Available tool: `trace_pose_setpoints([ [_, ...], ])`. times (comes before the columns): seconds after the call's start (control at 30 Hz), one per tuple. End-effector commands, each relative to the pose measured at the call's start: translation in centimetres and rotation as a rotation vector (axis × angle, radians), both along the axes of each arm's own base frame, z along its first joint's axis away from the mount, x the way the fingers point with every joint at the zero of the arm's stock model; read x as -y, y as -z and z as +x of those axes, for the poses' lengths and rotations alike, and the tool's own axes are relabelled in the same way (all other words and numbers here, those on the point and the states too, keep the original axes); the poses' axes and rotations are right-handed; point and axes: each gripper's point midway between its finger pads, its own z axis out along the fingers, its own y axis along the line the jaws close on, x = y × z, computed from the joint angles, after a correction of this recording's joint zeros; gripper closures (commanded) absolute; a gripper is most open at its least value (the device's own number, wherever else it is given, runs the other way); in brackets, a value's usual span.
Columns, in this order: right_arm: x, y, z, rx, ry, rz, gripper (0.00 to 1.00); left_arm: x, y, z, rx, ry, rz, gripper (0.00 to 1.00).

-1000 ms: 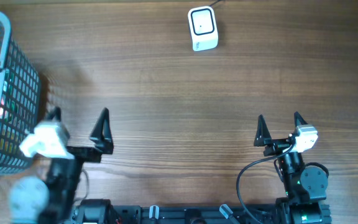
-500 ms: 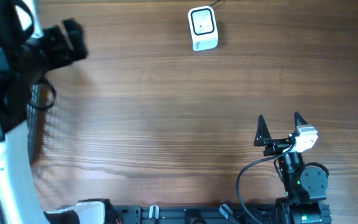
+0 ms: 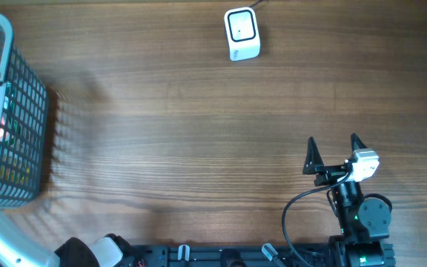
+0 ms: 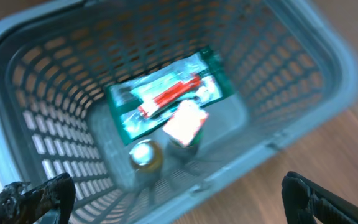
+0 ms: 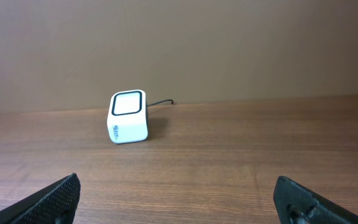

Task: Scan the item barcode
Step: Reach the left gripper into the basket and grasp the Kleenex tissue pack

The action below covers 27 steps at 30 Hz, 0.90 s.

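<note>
Pick step: your left gripper (image 4: 173, 200) hovers, jaws wide and empty, over the basket (image 3: 22, 119) at 9 o'clock. The green packet (image 4: 166, 93) lies inside. Next, descend, grasp it and carry it to the scanner (image 3: 241, 33) at 12. Right gripper (image 3: 333, 142) is open and empty at 5.

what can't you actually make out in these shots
Overhead: the basket is cut by the left edge, and its mesh wall hides most of what lies inside.
Left wrist: blur smears the green packet, the red-and-white item and the round gold-topped item; no barcode is readable.
Right wrist: print on the scanner is too small to read.
Overhead: the scanner's cable runs off the top edge.
</note>
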Motion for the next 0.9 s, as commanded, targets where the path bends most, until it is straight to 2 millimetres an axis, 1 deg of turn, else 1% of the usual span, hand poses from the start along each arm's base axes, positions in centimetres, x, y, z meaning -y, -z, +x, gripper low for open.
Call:
trace_pose_setpoints([
  [0.0,0.1,0.0,0.0,0.002,0.007,0.006,0.0,-1.7,3.1,-1.8,-0.039,-0.115,-0.063,0.0],
  [0.1,0.1,0.0,0.0,0.002,0.007,0.006,0.0,-2.5,6.0,-2.2,-0.086,-0.14,-0.103,0.0],
  [0.17,0.1,0.0,0.0,0.002,0.007,0.006,0.0,-2.6,7.7,-2.1,-0.115,-0.137,-0.123,0.0],
  [0.23,0.1,0.0,0.0,0.002,0.007,0.006,0.0,-2.9,8.7,-1.9,-0.123,-0.137,-0.129,0.0],
  [0.33,0.1,0.0,0.0,0.002,0.007,0.006,0.0,-3.3,9.7,-1.4,-0.125,-0.133,-0.131,0.0],
  [0.37,0.1,0.0,0.0,0.002,0.007,0.006,0.02,-3.2,10.2,-1.3,-0.127,-0.128,-0.144,0.0],
  [0.4,0.1,0.0,0.0,0.002,0.007,0.006,0.0,-3.0,10.7,-1.1,-0.131,-0.118,-0.164,0.0],
  [0.47,0.1,0.0,0.0,0.002,0.007,0.006,0.0,-3.1,11.7,-0.9,-0.154,-0.103,-0.174,0.0],
  [0.53,0.1,0.0,0.0,0.002,0.007,0.006,0.01,-3.4,12.1,-0.6,-0.158,-0.096,-0.172,0.0],
  [0.7,0.1,0.0,0.0,0.002,0.007,0.006,0.0,-3.4,13.5,0.8,-0.153,-0.046,-0.213,0.0],
  [0.87,0.1,0.0,0.0,0.002,0.007,0.006,0.0,-4.1,15.5,1.4,-0.2,-0.034,-0.245,0.0],
])
